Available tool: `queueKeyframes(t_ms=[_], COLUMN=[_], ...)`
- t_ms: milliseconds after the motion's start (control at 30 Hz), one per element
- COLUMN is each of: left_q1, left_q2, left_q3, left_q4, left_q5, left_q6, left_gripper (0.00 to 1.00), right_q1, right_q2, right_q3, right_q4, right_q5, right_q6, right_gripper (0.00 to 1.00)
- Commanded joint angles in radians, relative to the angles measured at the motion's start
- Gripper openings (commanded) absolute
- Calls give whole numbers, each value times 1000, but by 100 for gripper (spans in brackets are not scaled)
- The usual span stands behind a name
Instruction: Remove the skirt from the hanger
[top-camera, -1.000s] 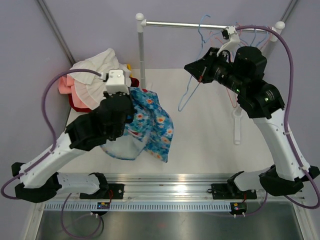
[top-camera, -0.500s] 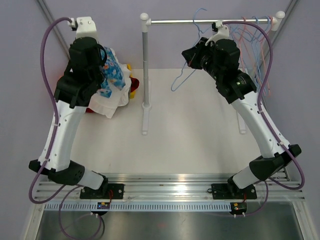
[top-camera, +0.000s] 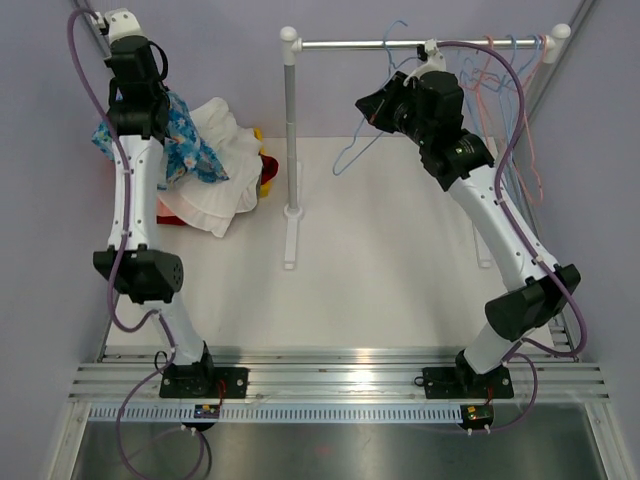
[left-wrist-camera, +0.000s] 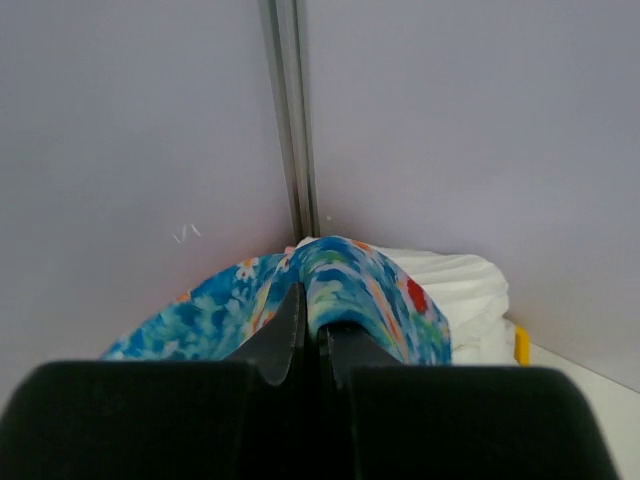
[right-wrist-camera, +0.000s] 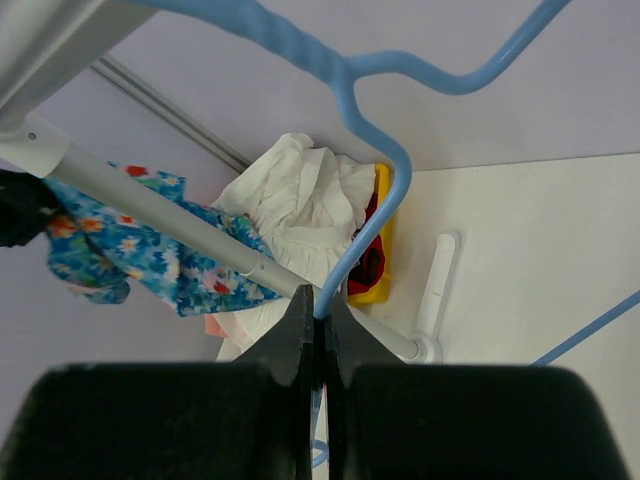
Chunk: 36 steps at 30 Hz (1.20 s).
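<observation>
Fabric of the blue floral skirt (top-camera: 185, 150) looks light and limp, so a pinch on any bunched fold serves: the left hand (left-wrist-camera: 310, 330), clenched on one, holds it high over the white garment pile (top-camera: 225, 160), clear of the blue wire hanger (right-wrist-camera: 344, 78) the right hand (right-wrist-camera: 320, 315) grips

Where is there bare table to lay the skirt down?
Bare: the table from the rack foot across to the right arm, and forward to the rail. Crowded: back-left corner, where the clothes pile lies below the skirt.
</observation>
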Motion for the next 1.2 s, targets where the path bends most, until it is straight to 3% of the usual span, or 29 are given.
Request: queueKeyframes(t_ms=[0, 67, 167, 267, 400, 433, 500, 533, 567, 700, 733, 833, 867, 967, 1100, 1167], left_q1=[59, 63, 65, 65, 67, 68, 67, 67, 67, 67, 65, 62, 60, 48, 34, 34], left_q2=[124, 160, 202, 190, 187, 193, 200, 197, 191, 119, 104, 41, 21, -63, -157, -226], left_q3=[14, -11, -61, -182, -243, -237, -218, -210, -204, -186, -172, -145, -147, -195, -308, -459], left_q4=[13, -2, -31, -1, 1, -31, -53, -75, -88, -109, -120, -145, -143, -140, -186, -200], left_q5=[130, 133, 147, 177, 232, 243, 279, 280, 279, 274, 274, 276, 271, 233, 124, 59], left_q6=[-103, -115, -151, -172, -200, -204, -209, -212, -214, -212, -209, -192, -188, -177, -194, -233], left_gripper=[0, 1, 15, 17, 48, 68, 78, 93, 98, 99, 99, 99, 99, 99, 99, 99], right_q1=[-10, -10, -10, -12, -12, -10, -10, -10, -10, -12, -12, -10, -12, -10, -10, -12], right_q2=[2, 1, -25, -52, -110, -118, -136, -139, -139, -141, -142, -145, -147, -153, -185, -216], right_q3=[49, 44, 15, -25, -93, -100, -117, -118, -117, -103, -101, -94, -89, -77, -84, -91], right_q4=[56, 47, 30, 18, 5, 2, -13, -16, -24, -50, -50, -56, -64, -79, -82, -84], right_q5=[-33, -30, -32, -35, -30, -26, -24, -30, -33, -58, -64, -73, -76, -82, -92, -95], right_q6=[29, 29, 37, 43, 51, 51, 51, 51, 51, 60, 61, 68, 71, 80, 86, 81], right_gripper=[0, 0, 0, 0, 0, 0, 0, 0, 2, 16, 36, 50, 64, 85, 99, 99])
